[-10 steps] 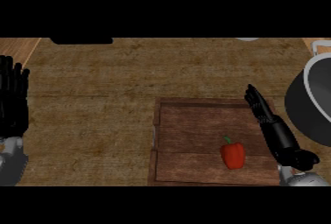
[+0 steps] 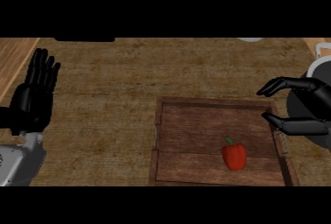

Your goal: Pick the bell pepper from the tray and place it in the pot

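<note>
Two black hands show over a brown, woven-looking desk (image 2: pixel 116 87), seen from steeply above. A wooden tray (image 2: pixel 194 131) with a raised rim lies on the desk in the lower middle and right of the view. One red bell pepper (image 2: pixel 234 156) with a short green stem lies on the tray's floor, toward its lower right part, stem pointing up and slightly left. Nothing touches the pepper.

At the far left, the left hand (image 2: pixel 32 98) rests with its fingers straight and pointing toward the top of the view, released and holding nothing. Its grey forearm comes in from the lower left corner.

At the right edge, the right hand (image 2: pixel 304 107) hangs above the tray's upper right corner, released and holding nothing. Its fingers are spread apart from the thumb and bent gently, with the tips pointing left. It is well apart from the pepper, which lies below and left of it in the view.

Behind the right hand, a dark pot (image 2: pixel 317 72) with a pale rim is partly cut off by the right edge, standing just beside the tray.
</note>
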